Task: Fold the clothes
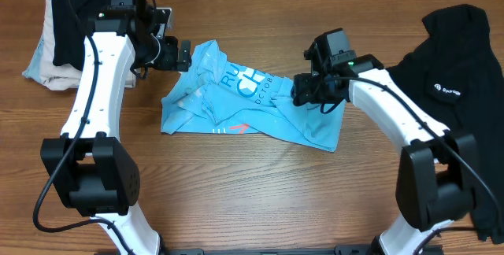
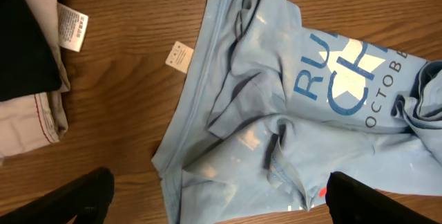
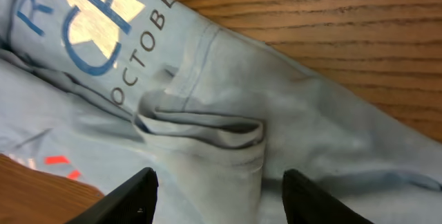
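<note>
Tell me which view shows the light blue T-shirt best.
Overhead: the light blue T-shirt lies crumpled, almost entirely visible. Left wrist cuts off part of it; right wrist shows only a bunched fold and some lettering.

You have a T-shirt (image 1: 252, 105) of soft matt cloth, creased, with faint shiny patches. Your table (image 1: 260, 200) is wood-grained and smooth, with a low sheen. The black garment (image 1: 465, 58) looks soft and matt. The right gripper (image 3: 217, 189) shows you matt black fingers (image 3: 135, 195). The arm shells (image 1: 102, 90) look like glossy white plastic.

Blue T-shirt (image 2: 262, 92) (rumpled) on table (image 2: 131, 113).
</note>
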Controlling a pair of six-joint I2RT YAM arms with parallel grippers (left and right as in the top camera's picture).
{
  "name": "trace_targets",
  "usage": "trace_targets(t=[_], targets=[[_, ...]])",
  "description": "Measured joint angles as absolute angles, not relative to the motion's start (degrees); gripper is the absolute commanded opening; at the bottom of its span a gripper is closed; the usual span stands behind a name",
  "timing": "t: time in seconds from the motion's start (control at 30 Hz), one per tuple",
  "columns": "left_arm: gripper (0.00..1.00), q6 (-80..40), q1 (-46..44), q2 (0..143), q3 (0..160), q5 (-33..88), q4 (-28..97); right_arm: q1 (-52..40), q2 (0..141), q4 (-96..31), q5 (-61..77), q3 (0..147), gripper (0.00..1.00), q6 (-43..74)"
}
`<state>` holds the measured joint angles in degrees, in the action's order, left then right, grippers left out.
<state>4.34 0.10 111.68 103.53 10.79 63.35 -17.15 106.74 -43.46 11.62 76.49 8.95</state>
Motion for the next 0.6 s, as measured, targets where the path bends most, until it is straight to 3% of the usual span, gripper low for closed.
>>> trace_targets(t=[0.13,0.3,0.6], targets=[[1.0,4.7,0.1,111.7,103.5,10.9,62.8,-17.3,108.3,-42.1,11.6,76.5,0.57,7.4],[1.0,4.8,0.1,111.7,103.5,11.0,62.1,-17.3,110.9,-40.6,11.6,76.5,0.2,6.3],[1.0,4.9,0.1,111.7,103.5,11.0,61.7,-17.3,111.7,-40.8,11.7,76.4,0.04,5.9]])
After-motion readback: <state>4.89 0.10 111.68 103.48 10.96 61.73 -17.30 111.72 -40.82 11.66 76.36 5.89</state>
